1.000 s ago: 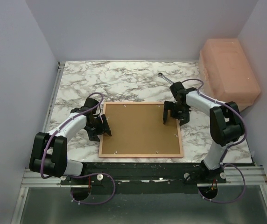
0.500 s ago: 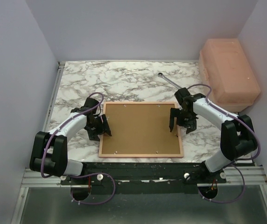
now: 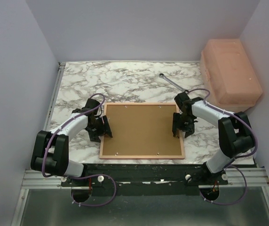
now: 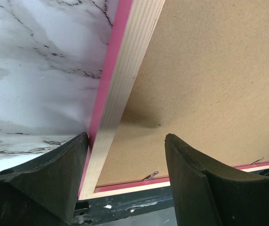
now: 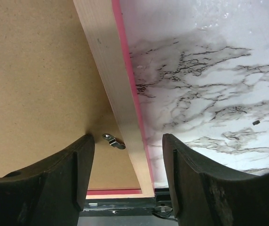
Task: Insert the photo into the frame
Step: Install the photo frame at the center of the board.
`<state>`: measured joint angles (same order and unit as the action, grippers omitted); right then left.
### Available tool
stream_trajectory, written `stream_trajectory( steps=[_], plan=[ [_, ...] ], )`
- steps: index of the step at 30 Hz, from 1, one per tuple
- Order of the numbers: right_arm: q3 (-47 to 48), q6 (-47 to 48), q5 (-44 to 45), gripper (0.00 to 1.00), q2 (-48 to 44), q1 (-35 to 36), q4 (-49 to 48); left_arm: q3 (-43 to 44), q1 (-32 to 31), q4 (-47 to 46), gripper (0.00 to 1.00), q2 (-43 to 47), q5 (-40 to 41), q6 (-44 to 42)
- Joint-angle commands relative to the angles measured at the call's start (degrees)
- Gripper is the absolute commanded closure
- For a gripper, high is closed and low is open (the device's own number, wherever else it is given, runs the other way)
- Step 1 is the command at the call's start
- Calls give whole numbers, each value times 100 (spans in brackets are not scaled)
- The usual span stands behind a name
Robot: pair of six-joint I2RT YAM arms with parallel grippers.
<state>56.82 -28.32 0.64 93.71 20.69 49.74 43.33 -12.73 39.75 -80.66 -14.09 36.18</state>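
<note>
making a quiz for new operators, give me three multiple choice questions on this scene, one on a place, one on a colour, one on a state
1. Which rail of the frame does the right gripper stand over?
A. far
B. right
C. near

2. What colour is the frame's outer edge?
A. blue
B. black
C. pink

3. How does the frame lie?
A. flat, backing up
B. standing upright
C. lifted in the air

Answers:
1. B, as the gripper straddles that rail in its wrist view.
2. C, as a pink strip runs beside the pale wood in both wrist views.
3. A, as the brown backing faces the top camera and the frame rests on the table.
</note>
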Motion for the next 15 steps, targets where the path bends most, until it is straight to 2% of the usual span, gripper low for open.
stream_trajectory(
  steps=[1,5,8,10,13,15],
  plan=[
    [-100,69,55,36,170,19,-220,-44,30,-152,33,-76,-235,-41],
    [-108,65,94,46,126,19,-193,-37,28,-153,33,-105,-230,-59],
    [-153,65,148,57,96,31,-162,-35,25,-161,33,-146,-235,-59],
    [-207,58,232,68,69,32,-157,-44,25,-185,33,-162,-244,-50],
    [-196,28,444,91,69,39,-115,-40,25,-204,33,-196,-261,-57],
    [-155,8,555,100,68,44,-105,-27,30,-204,34,-235,-274,-67]
  ],
)
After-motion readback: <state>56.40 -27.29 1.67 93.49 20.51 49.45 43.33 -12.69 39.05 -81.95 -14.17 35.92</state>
